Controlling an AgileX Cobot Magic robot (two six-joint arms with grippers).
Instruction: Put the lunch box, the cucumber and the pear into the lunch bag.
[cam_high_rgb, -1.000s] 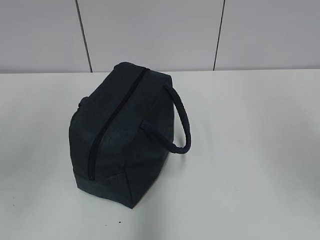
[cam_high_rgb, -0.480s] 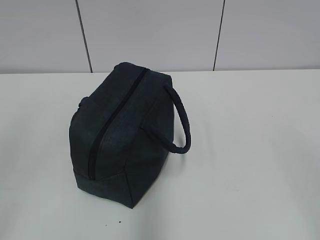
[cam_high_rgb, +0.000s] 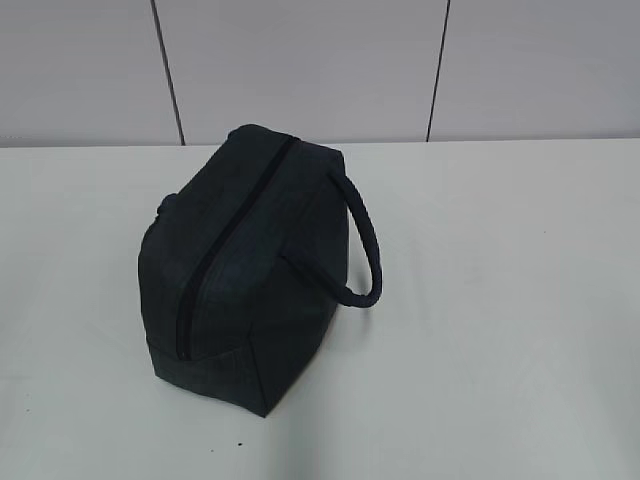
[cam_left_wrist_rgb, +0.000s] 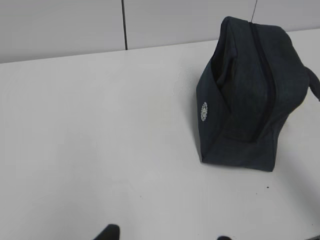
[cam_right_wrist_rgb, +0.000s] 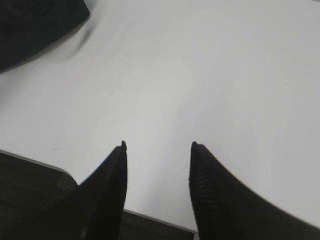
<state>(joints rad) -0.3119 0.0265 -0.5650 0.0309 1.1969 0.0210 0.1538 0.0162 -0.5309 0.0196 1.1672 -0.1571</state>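
The dark navy lunch bag (cam_high_rgb: 240, 265) stands on the white table, left of centre, its top zipper (cam_high_rgb: 225, 245) shut along its length and its rope loop handle (cam_high_rgb: 365, 250) hanging to the right. It also shows in the left wrist view (cam_left_wrist_rgb: 250, 90) at the upper right, and a corner of it in the right wrist view (cam_right_wrist_rgb: 35, 25). My left gripper (cam_left_wrist_rgb: 165, 236) is open, with only its fingertips showing over bare table. My right gripper (cam_right_wrist_rgb: 157, 147) is open and empty above the table's front edge. The lunch box, cucumber and pear are out of view. Neither gripper shows in the exterior view.
A grey panelled wall (cam_high_rgb: 320, 60) runs behind the table. The table's front edge (cam_right_wrist_rgb: 150, 217) lies just under my right gripper, with dark floor below it.
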